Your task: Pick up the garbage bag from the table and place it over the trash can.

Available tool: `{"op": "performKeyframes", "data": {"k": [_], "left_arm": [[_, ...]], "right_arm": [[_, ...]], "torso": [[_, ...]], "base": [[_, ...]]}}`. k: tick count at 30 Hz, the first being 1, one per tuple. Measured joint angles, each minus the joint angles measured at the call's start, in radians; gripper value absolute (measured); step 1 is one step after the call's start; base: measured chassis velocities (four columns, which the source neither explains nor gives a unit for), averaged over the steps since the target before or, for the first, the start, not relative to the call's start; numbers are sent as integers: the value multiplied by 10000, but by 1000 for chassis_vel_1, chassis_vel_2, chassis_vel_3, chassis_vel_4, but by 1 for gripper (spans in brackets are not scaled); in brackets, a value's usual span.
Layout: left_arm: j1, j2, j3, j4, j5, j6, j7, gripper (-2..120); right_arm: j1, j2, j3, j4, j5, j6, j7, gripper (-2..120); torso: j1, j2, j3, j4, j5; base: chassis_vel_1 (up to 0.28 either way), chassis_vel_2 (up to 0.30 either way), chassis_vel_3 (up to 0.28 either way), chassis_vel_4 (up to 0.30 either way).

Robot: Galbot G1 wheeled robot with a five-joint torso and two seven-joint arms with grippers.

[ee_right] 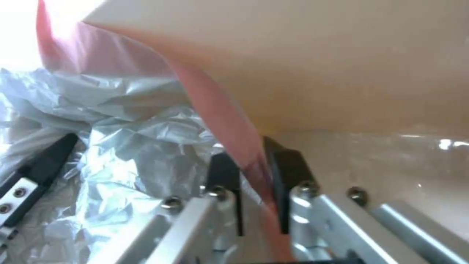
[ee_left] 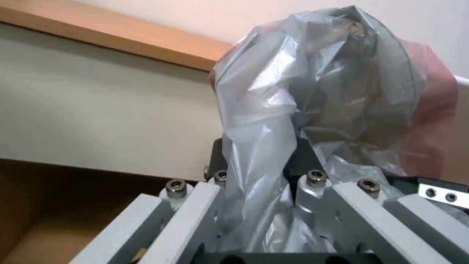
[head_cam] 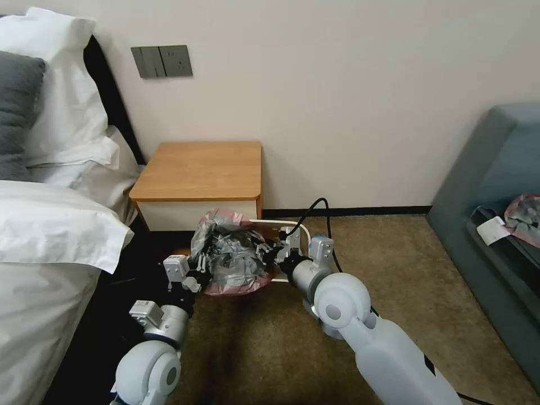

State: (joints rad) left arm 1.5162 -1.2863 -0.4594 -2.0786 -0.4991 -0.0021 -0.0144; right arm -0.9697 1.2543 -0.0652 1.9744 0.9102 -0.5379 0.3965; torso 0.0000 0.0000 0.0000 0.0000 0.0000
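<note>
Both tools pinch the garbage bag bunched between them.

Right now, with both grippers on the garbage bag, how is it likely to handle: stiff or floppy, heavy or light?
Probably very floppy: the garbage bag bunches in deep wrinkles between the left gripper and right gripper. Likely light, since the film is thin and translucent. It may slip, because the right gripper pinches only the pink rim by the trash can.
</note>
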Motion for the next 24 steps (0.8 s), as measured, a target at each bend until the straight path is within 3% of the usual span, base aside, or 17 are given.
{"op": "performKeyframes", "data": {"k": [4,24], "left_arm": [[-21,4,-9,22,-3,8,-19,10],[-193,21,-100,820,39,-27,-82,10]], "right_arm": [[-86,-16,9,-17,-136,47,-68,0],[-626,-466,531,1176,-332,383,-320,0]], "torso": [[0,0,0,0,0],[0,0,0,0,0]], "base": [[0,0,0,0],[0,0,0,0]]}}
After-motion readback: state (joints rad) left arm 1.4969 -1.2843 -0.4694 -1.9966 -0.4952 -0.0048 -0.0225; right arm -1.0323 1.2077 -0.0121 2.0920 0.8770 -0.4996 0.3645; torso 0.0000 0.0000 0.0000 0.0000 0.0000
